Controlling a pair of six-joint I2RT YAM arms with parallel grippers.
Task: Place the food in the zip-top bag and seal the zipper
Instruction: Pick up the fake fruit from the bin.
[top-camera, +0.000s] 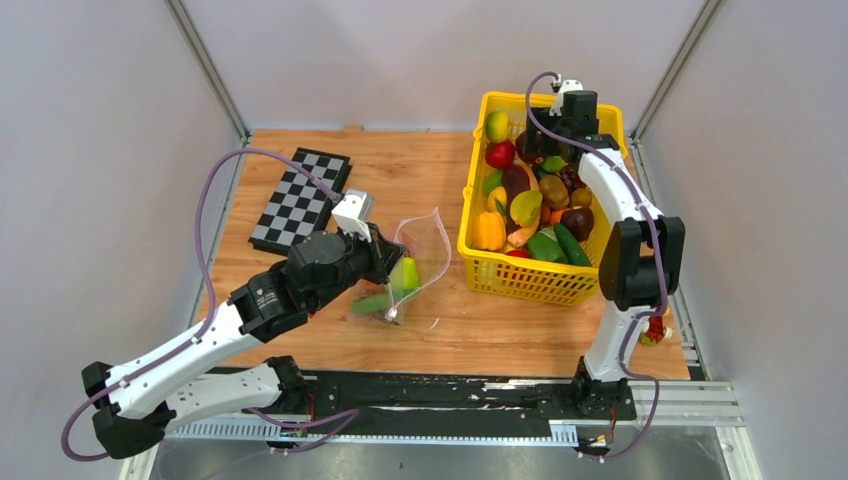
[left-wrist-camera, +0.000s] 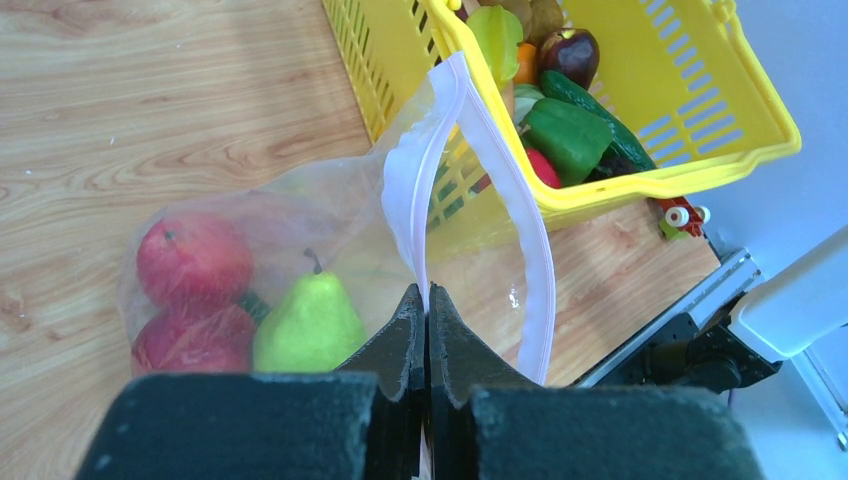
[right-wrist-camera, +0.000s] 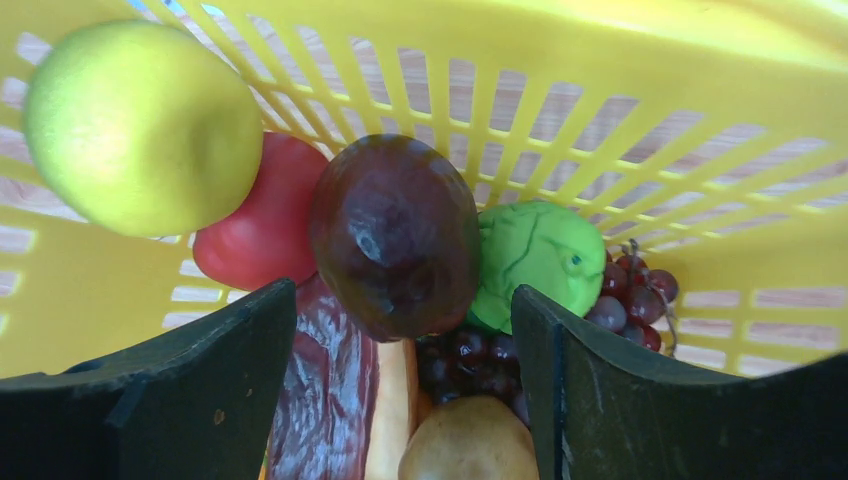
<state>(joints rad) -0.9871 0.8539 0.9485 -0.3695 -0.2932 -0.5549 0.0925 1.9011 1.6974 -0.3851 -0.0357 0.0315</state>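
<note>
Left wrist view: the zip-top bag hangs from the left gripper over the wooden table, just left of the yellow basket. Its mouth is open. Inside the bag are two red apples and a green pear. The left gripper has its fingers pressed together, pinching the zipper. The basket is full of toy food. At its far end the right gripper has its fingers spread wide, one on each side of a dark purple fruit. A yellow-green apple and grapes are close by.
</note>
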